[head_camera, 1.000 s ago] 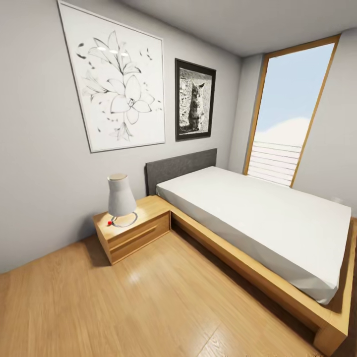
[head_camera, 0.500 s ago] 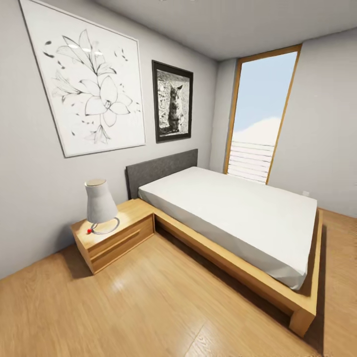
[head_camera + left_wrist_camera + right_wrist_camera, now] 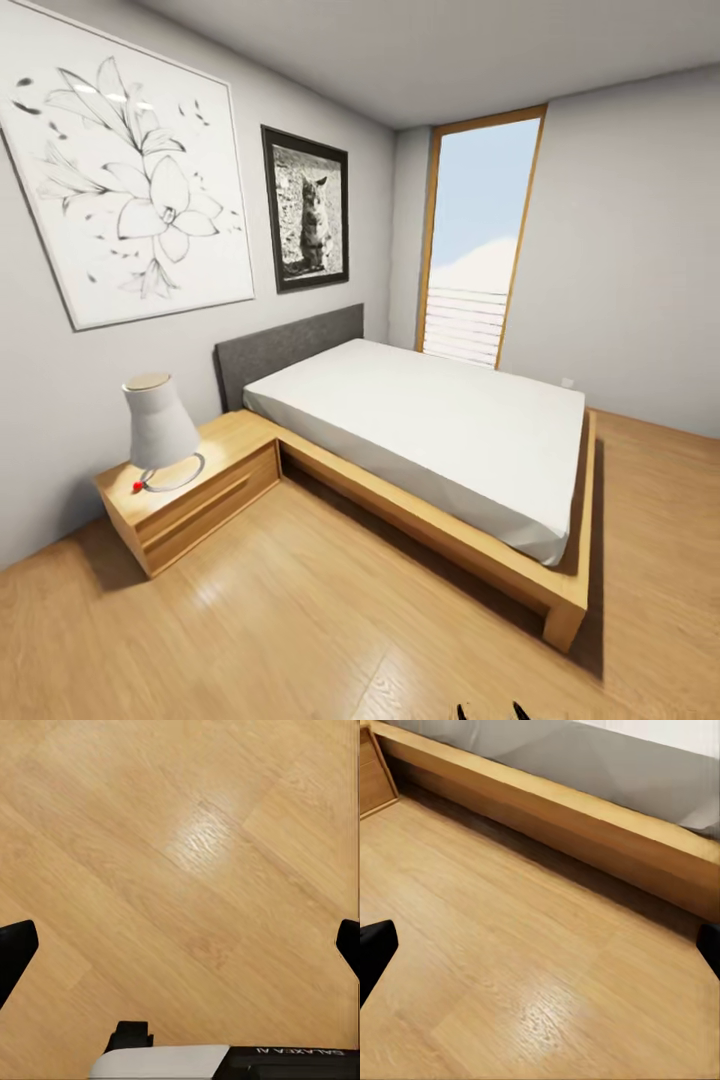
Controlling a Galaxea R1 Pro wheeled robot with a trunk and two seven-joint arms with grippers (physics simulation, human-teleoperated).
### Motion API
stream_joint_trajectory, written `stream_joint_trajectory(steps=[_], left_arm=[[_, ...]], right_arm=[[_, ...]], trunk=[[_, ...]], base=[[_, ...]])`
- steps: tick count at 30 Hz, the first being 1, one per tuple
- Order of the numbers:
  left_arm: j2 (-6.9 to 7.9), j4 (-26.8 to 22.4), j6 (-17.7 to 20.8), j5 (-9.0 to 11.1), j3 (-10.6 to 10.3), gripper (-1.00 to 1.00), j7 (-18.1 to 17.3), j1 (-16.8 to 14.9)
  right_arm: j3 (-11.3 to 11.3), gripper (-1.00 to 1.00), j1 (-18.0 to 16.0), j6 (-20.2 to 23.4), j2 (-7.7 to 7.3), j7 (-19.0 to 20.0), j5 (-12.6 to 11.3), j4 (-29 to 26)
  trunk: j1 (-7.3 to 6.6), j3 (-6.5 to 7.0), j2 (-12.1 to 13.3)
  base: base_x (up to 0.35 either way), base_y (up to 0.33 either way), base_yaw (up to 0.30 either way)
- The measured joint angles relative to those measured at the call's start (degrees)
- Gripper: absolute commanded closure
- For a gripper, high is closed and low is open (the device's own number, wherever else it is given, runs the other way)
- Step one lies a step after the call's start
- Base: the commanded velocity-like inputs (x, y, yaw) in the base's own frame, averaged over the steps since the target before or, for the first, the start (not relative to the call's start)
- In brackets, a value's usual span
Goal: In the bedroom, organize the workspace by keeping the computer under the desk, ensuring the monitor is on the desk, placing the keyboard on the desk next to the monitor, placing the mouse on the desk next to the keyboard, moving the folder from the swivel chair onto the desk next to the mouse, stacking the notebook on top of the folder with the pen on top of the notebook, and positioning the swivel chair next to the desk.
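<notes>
1. Bedroom (image 3: 620, 250) walls are pale grey, and the wood floor (image 3: 300, 620) runs up to a low bed (image 3: 420, 420) with a lamp (image 3: 158, 425) on the nightstand (image 3: 190, 480) at its head corner.
2. No desk or chair is in sight here, so the robot is likely looking for them.
3. Left gripper (image 3: 180, 945) fingers (image 3: 13, 949) are spread wide, holding nothing; so are the right gripper (image 3: 540, 945) fingers (image 3: 373, 945).
4. Best to turn slowly and stay clear of the bed frame.

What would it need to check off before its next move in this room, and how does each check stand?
1. Desk or computer things in sight: not ok; the head view faces a bed and nightstand.
2. Floor ahead free: ok.
3. Left pincer empty: ok, fingers wide apart over bare floor.
4. Right pincer empty: ok, fingers wide apart.
5. Gap to the bed frame: ok, open floor between.
</notes>
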Motion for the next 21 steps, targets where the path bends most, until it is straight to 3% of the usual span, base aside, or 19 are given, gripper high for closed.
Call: stream_joint_trajectory(steps=[3, 4, 5, 8, 13, 21], left_arm=[[0.91, 5.01, -1.70, 0.37, 0.16, -1.00, 0.04, -0.43], [1.60, 5.63, -3.41, 0.43, 0.23, -1.00, 0.05, -0.47], [3.11, 6.57, -8.46, 0.52, 0.31, -1.00, -0.12, -0.51], [3.64, 7.21, -11.78, 0.53, 0.20, -1.00, -0.13, -0.52], [3.76, 8.40, -13.13, 0.51, 0.24, -1.00, -0.08, -0.53], [3.69, 9.02, -13.57, 0.49, 0.18, -1.00, -0.05, -0.53]], right_arm=[[-0.17, -1.00, -2.64, -0.11, -1.70, -0.06, -0.23, 4.41], [-0.25, -1.00, -2.84, -0.13, -1.90, -0.07, -0.25, 4.85], [-0.29, -1.00, -3.09, -0.18, -2.09, -0.05, -0.26, 5.51], [-0.14, -1.00, -3.16, -0.20, -1.98, -0.02, -0.20, 5.74], [0.10, -1.00, -3.18, -0.20, -1.88, 0.04, -0.09, 5.80], [0.24, -1.00, -3.19, -0.21, -1.81, 0.07, -0.01, 5.82]], trunk=[[-0.66, 0.63, 1.20], [-0.88, 0.84, 1.61], [-0.89, 0.85, 1.62], [-0.89, 0.86, 1.62], [-0.90, 0.87, 1.62], [-0.92, 0.87, 1.61]], base=[[0.000, 0.000, -0.275], [0.000, 0.000, -0.289], [0.000, 0.000, -0.293], [0.000, 0.000, -0.296], [0.053, 0.000, -0.299], [0.266, 0.000, -0.300]])
